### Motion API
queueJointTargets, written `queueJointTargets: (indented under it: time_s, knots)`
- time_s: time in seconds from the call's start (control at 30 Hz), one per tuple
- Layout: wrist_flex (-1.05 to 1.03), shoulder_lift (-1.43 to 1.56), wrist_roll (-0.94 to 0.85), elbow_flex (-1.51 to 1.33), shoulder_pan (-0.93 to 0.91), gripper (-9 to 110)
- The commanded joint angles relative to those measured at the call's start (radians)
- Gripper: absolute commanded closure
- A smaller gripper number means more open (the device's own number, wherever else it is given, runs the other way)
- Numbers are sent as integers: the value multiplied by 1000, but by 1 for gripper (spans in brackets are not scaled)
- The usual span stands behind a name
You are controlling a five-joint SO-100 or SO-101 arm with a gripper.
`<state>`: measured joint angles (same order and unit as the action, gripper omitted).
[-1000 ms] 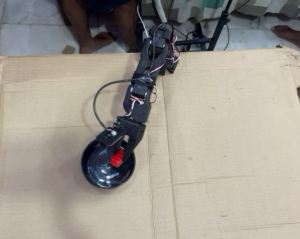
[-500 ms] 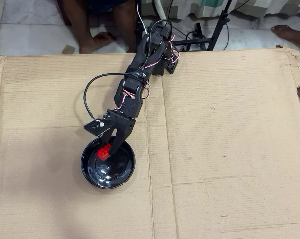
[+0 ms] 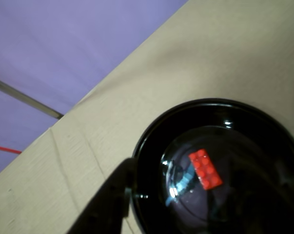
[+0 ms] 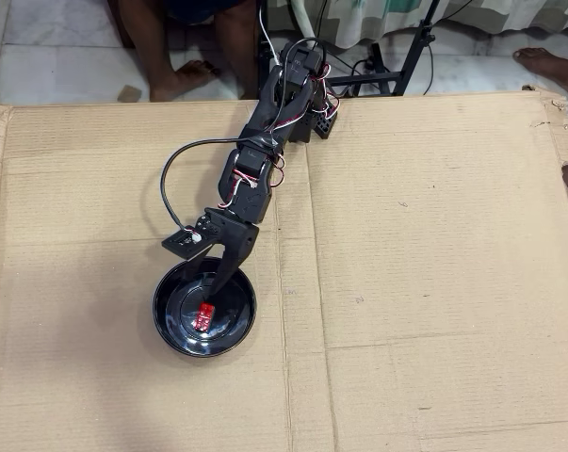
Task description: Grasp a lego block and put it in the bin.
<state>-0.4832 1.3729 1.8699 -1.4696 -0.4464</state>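
Observation:
The red lego block lies loose on the flat centre of the black bin, studs up. In the wrist view the lego block rests inside the glossy bin with nothing touching it. My gripper hangs over the bin's far rim, just above and behind the block, open and empty. Only one dark finger shows at the wrist view's lower left, beside the bin's rim.
A large cardboard sheet covers the work surface. The arm's base sits at its far edge, with a stand's legs behind it. Bare feet rest on the tiled floor beyond. A black cable loops left of the arm.
The block has dropped out of the gripper and now lies in the bin. The gripper has opened and stays over the far rim.

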Motion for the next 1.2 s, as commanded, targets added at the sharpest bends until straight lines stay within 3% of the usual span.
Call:
queueJointTargets:
  time_s: [0.0,0.3,0.77,1.17]
  knots:
    - [3,69,-6,8,37,80]
    - [3,170,-15,-86,150,80]
    - [3,531,-308,-476,295,80]
    - [11,971,-431,-913,449,80]
